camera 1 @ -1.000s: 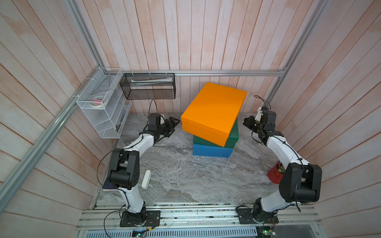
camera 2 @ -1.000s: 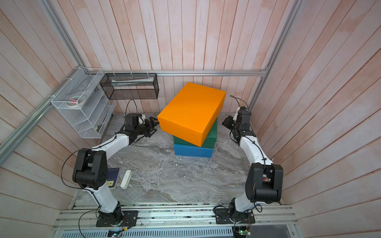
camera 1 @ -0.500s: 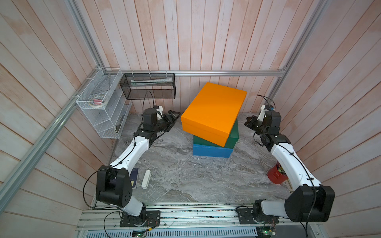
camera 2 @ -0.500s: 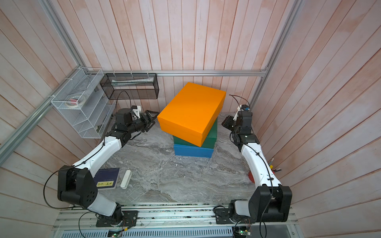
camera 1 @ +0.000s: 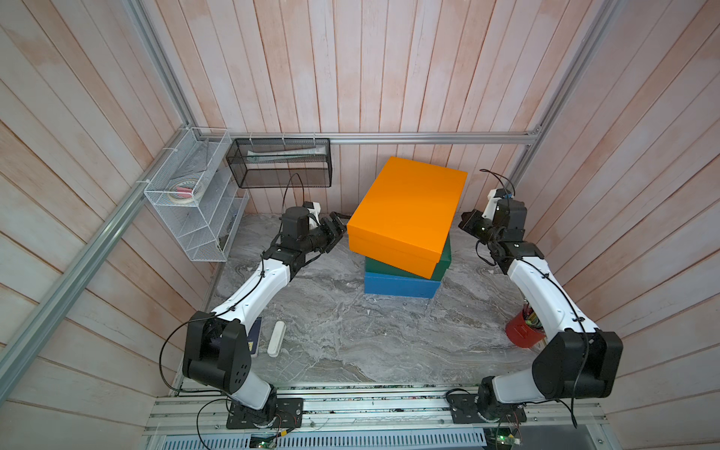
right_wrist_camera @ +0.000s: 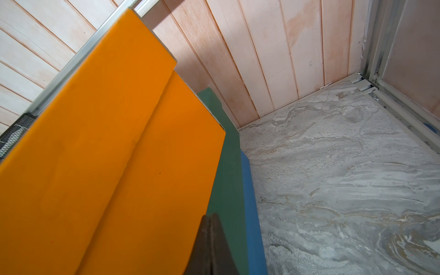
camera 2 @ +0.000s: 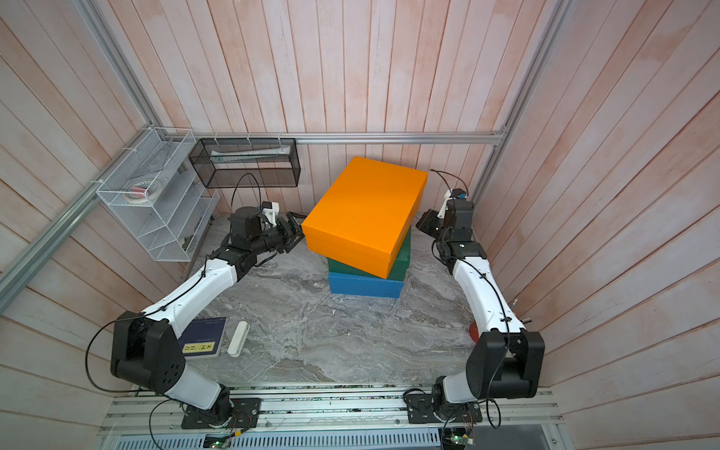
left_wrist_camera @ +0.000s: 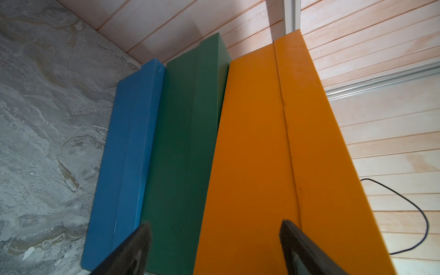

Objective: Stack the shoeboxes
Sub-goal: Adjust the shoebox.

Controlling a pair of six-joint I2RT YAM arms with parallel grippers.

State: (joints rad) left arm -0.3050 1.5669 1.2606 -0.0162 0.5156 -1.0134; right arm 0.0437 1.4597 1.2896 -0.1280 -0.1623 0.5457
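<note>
Pale wooden planks [camera 1: 350,78] walled in a grey marble tabletop [camera 1: 350,335]. In both top views we saw the three shoeboxes [camera 2: 366,218] piled just above the frame's centre: the blue box [camera 1: 401,286] on the marble, the dark green box [camera 1: 376,267] on it, and the orange box [camera 1: 409,210] on top (turned askew, its corners overhanging). The left gripper [camera 1: 337,230] hung left of the pile, just beside the orange box's corner, jaws partly apart and holding nothing; we could not tell whether it touched. The right gripper [camera 1: 467,223] hung right of the pile, jaws pressed together, empty.
</note>
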